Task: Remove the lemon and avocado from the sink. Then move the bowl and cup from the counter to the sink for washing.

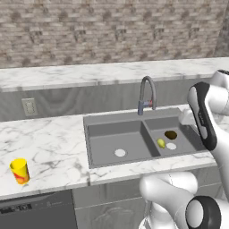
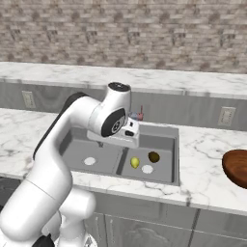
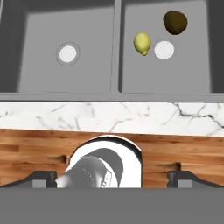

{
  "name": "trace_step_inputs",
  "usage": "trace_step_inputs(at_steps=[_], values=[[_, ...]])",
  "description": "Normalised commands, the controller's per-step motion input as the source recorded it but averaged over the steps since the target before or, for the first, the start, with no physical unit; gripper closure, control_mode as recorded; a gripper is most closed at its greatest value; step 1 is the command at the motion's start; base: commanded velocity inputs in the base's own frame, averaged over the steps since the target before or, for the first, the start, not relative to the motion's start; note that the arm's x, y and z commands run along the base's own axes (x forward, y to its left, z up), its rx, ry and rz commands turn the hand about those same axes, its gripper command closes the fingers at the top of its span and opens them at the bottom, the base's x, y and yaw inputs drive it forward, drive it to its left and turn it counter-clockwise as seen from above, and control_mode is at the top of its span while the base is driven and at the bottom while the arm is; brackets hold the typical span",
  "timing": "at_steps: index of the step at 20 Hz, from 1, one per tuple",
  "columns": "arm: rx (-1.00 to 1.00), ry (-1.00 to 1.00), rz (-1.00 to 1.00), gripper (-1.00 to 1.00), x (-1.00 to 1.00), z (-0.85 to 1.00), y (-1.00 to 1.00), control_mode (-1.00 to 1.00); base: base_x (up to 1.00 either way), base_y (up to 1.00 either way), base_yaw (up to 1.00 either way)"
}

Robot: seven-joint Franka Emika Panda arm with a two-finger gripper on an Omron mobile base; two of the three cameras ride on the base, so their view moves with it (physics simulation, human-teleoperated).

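Left base view: I see the grey double sink (image 1: 96,127) set in a marble counter (image 1: 44,143), with the lemon (image 1: 161,142) and the avocado (image 1: 170,134) in its right basin and the yellow cup (image 1: 20,171) standing near the counter's front edge, well left of the sink.

Right base view: the brown bowl (image 2: 236,166) sits on the counter right of the sink.

Hand view: I look down on both fruits beside the white drain (image 3: 164,49); the gripper (image 3: 111,178) has its fingers spread wide, holding nothing.
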Motion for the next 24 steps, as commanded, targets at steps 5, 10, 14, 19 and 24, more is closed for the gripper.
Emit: trace_step_inputs(at_steps=[5, 10, 14, 19, 24], values=[[0.0, 0.0, -0.02, -1.0, 0.05, -0.19, -0.13, -1.0, 0.0, 0.0, 0.0], [0.0, 0.0, -0.04, -1.0, 0.11, -0.18, -0.1, -1.0, 0.0, 0.0, 0.0], [0.01, 0.02, -0.01, -1.0, 0.12, -0.16, -0.1, -1.0, 0.0, 0.0, 0.0], [0.0, 0.05, -0.02, -1.0, 0.14, -0.18, -0.05, -1.0, 0.0, 0.0, 0.0], [0.02, 0.04, -0.03, -1.0, 0.15, -0.18, -0.06, -1.0, 0.0, 0.0, 0.0]])
